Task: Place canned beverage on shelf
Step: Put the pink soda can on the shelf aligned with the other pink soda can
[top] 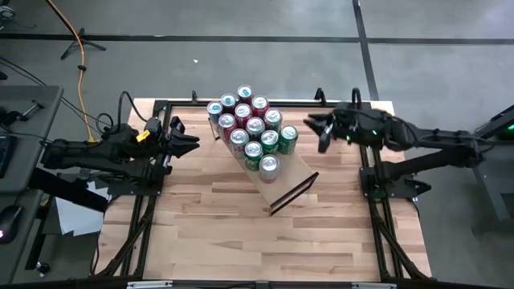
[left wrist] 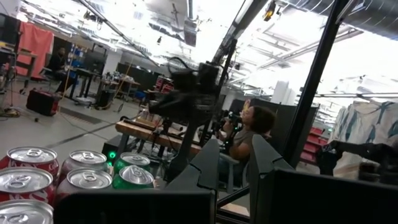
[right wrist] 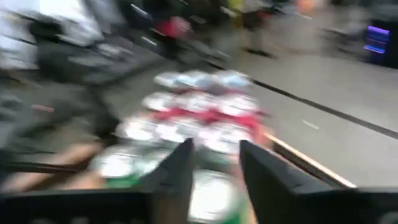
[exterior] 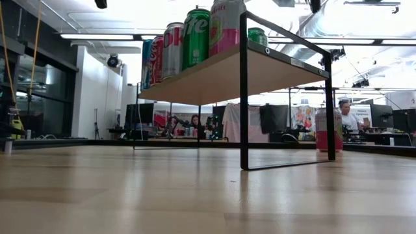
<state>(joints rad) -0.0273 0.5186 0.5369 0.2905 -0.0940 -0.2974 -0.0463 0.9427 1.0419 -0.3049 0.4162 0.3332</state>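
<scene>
Here the shelf carries a cluster of cans near the worktop's far edge; right gripper slightly spread beside them, left gripper pressed together.

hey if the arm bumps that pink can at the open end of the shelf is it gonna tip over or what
Probably tippy: the pink can is tall and narrow, standing upright on the shelf. It stands last in the cluster, bare plank beyond it, so nothing braces that side. Smooth metal sides likely slip between fingers. If it falls, it would likely roll.
</scene>
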